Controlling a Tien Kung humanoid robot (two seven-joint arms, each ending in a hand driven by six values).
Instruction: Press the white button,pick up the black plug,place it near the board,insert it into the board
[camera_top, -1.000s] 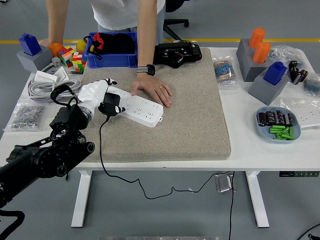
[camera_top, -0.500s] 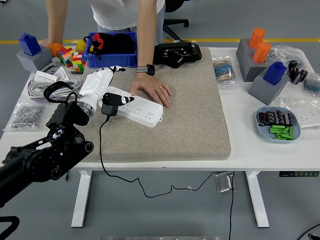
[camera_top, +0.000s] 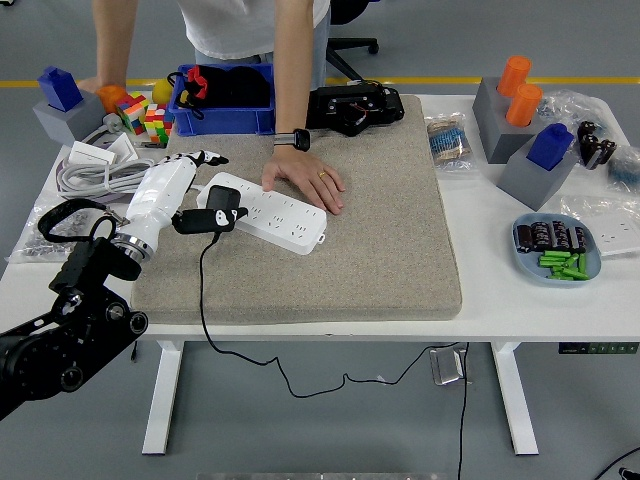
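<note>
Black plug (camera_top: 212, 216) is sitting at the white board's (camera_top: 268, 211) left end, person's hand (camera_top: 305, 184) pinning the board, left hand (camera_top: 182, 180) hovering loose-fingered, holding nothing.

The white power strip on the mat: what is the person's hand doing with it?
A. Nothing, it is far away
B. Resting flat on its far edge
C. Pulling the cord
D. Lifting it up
B: the person's hand lies flat against the far side of the white power strip.
</note>
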